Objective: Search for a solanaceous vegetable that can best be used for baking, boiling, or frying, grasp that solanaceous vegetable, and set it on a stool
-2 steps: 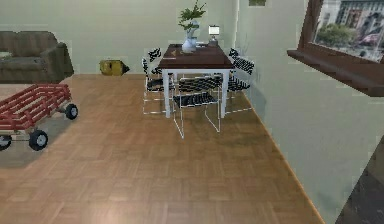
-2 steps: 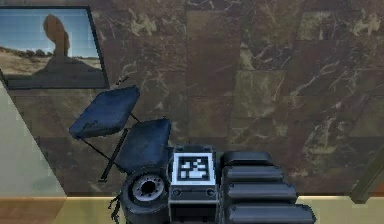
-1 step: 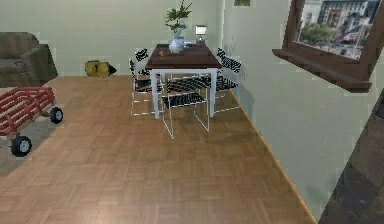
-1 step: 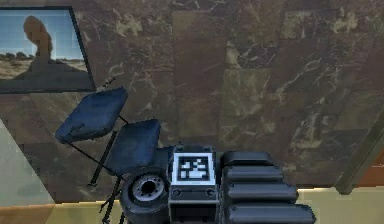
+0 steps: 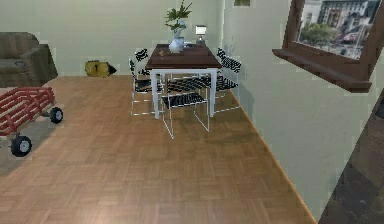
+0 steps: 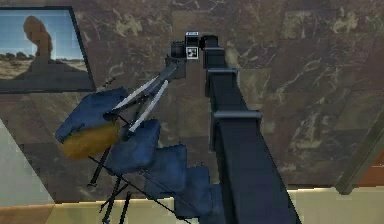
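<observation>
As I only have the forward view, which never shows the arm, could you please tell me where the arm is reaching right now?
Observer: The arm reaches out toward a dark marbled wall.
Operator: Thank you. What is near the gripper?
Observer: The gripper points at what looks like a blue cloth seat on thin dark legs. I cannot tell whether it holds anything.
Operator: Is anything else on that side?
Observer: A picture of a desert rock hangs on that wall, at the arm side view's left.
</observation>
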